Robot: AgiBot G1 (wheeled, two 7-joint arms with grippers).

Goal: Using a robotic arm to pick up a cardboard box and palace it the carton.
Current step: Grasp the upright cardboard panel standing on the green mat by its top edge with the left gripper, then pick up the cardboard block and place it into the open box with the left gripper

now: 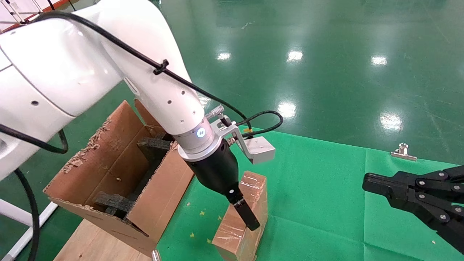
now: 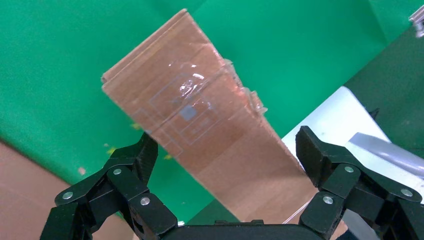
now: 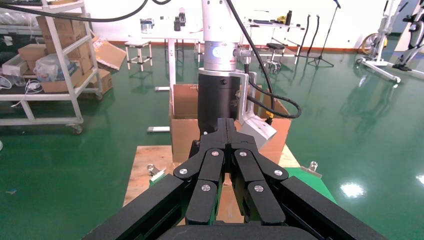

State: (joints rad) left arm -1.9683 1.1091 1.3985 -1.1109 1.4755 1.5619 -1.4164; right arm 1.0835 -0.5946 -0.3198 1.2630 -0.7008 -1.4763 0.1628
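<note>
Nearest you, at about six o'clock in the head view, the cardboard box (image 1: 241,217) sits on the green cloth of the table (image 1: 326,203), resting flat. Your left end effector (image 2: 225,160) has its linkage fingers (image 2: 137,165) spread to either side of the box, one finger close by the near long edge and the other clear of the opposite edge, so nothing is pinched yet.

Judge the box as light and stiff: a small brick of brown board, sealed all round. The clear tape wrapping it is glossy and wrinkled at the seams, so expect a slick surface; you would do best to close across the two long flat faces near the middle, away from the loose tape ruffle on one edge. Squeeze only moderately, since thin board may dent.

At about three o'clock your right end effector (image 1: 373,183) hangs over the cloth well apart from the box, its black fingers pressed together and idle. A small metal clip (image 1: 403,152) holds the cloth edge beyond it.

At nine to ten o'clock, just beside the box, stands the carton (image 1: 108,174): large corrugated board, tall flaps with ragged, torn edges, rough black foam pieces (image 1: 154,146) inside. It rests on bare wood, and the shiny green floor (image 1: 326,54) lies beyond.
</note>
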